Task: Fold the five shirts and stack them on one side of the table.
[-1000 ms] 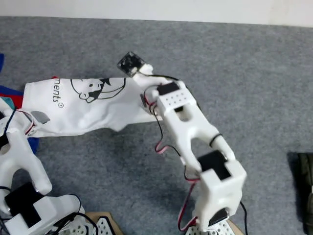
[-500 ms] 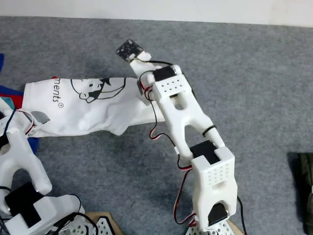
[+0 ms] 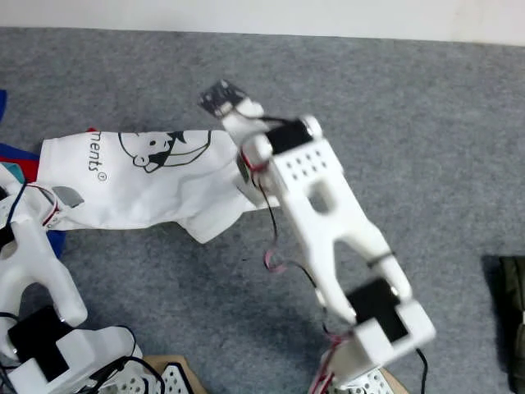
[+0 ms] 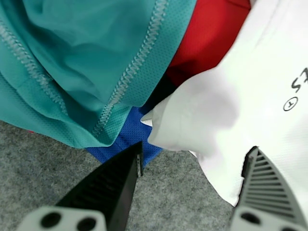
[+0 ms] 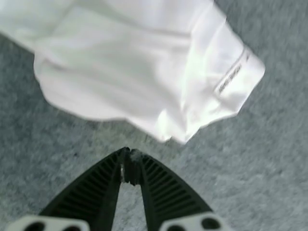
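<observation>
A white shirt (image 3: 139, 176) with a panda print lies spread on the grey surface at the left centre. The right arm (image 3: 316, 185) stands over its right end. My right gripper (image 5: 131, 156) is shut with nothing in it, well above the grey surface, a little short of the white shirt's folded hem (image 5: 144, 72). My left gripper (image 4: 195, 154) is open over the white shirt's left edge (image 4: 231, 96). Just beyond it lies a pile with a teal shirt (image 4: 82, 62), a red shirt (image 4: 207, 33) and a blue shirt (image 4: 127, 142).
The left arm (image 3: 33, 263) stands at the front left beside the shirt pile (image 3: 16, 164). A dark object (image 3: 513, 312) lies at the right edge. A pale wall (image 3: 262, 15) borders the far side. Open grey surface (image 3: 426, 139) stretches to the right.
The right arm has swung its lower part toward the right and tilted its wrist. The white shirt's near right corner has slid slightly toward the front. The left arm is still.
</observation>
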